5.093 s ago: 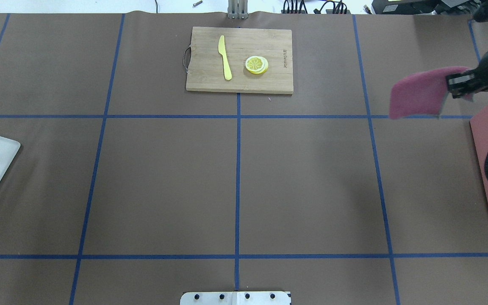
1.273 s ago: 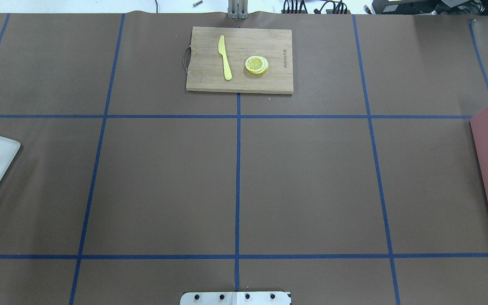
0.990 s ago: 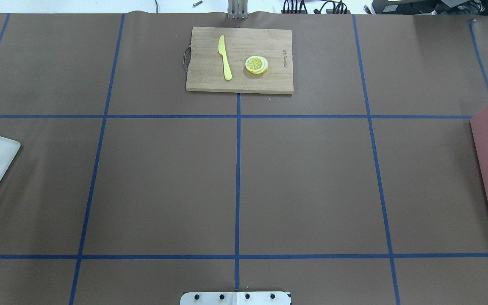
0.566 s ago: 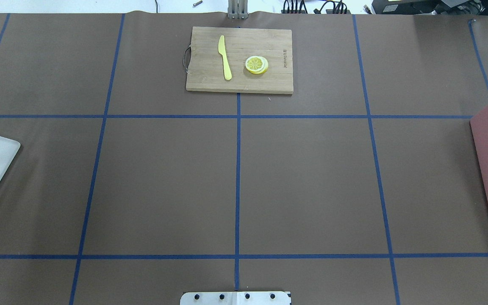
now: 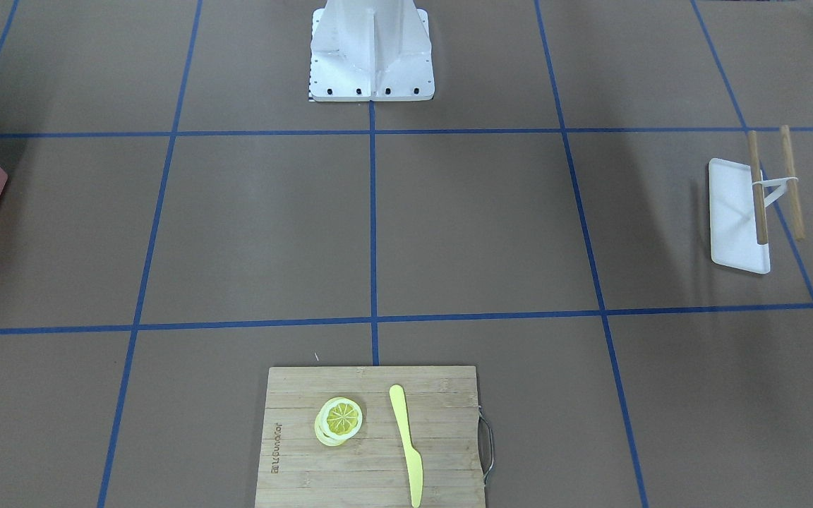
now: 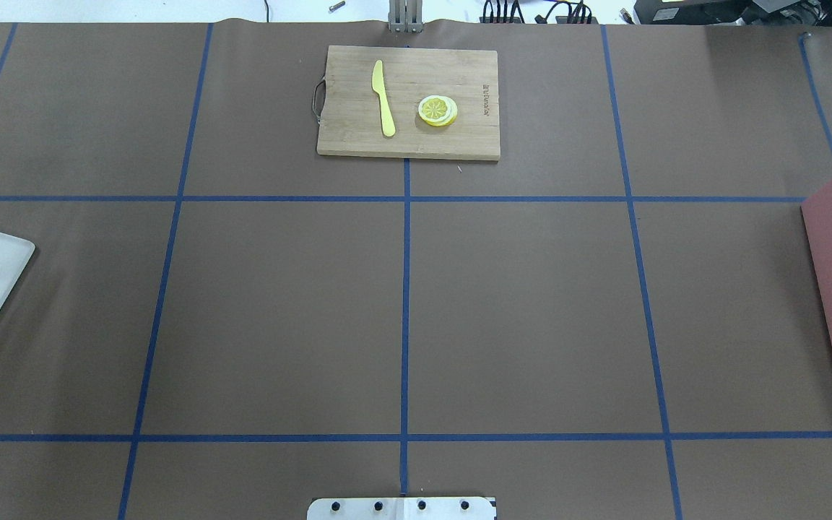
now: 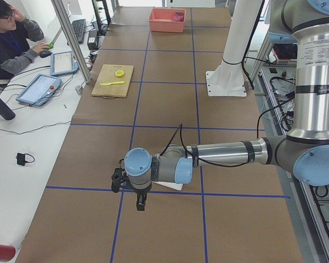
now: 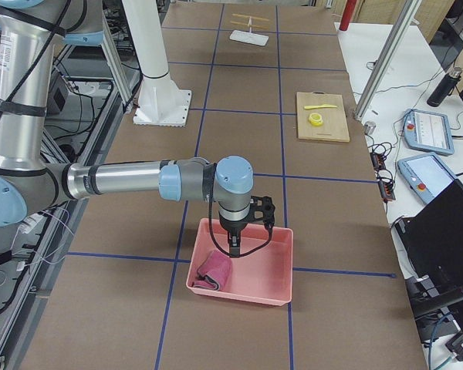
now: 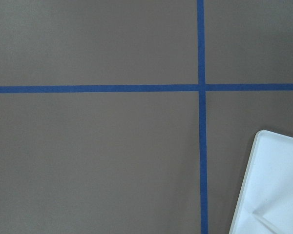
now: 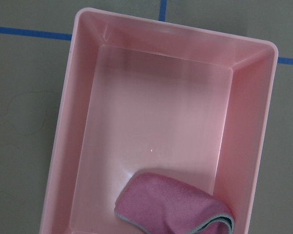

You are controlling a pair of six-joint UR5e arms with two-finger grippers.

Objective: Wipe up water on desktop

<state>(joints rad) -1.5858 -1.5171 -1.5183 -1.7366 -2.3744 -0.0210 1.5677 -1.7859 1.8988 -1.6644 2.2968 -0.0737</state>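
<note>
Cannot tell finger spread on right gripper, above the crumpled pink cloth in the pink plastic bin, or left gripper. Risks leaving unseen dampness on the matte brown blue-taped desktop, with cloth binned.

Left arm and right arm: silver tubes, grey joints, baby-blue caps, black cables by the wrists, bolted white pedestal.
</note>
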